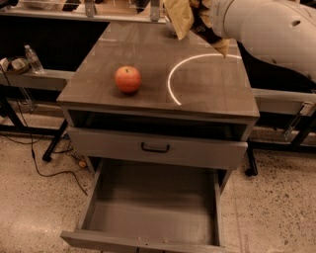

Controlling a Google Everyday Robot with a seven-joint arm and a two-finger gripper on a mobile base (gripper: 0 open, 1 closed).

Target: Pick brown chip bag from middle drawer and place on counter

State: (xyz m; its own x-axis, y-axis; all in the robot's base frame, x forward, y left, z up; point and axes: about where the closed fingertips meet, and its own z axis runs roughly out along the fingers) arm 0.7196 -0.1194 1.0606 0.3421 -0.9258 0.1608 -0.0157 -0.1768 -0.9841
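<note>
Now the claw (pixel 200 14) of the white arm (pixel 266 29) is clamped on the crinkly dark brown foil chip bag (pixel 206 33), in the air above the far edge of the glossy grey-brown desk (pixel 148 54), toward its right corner. A round red apple (pixel 128 79) sits near the left edge. The deep grey middle drawer (pixel 153 207) stands pulled out below.

The counter (pixel 98 86) carries one apple (pixel 128 79), resting near its left edge, just left of the white circle outline (pixel 170 86) marked toward the right edge. The pincer (pixel 203 22) hangs above the rear edge, clamping the brown chip bag (pixel 178 17).
</note>
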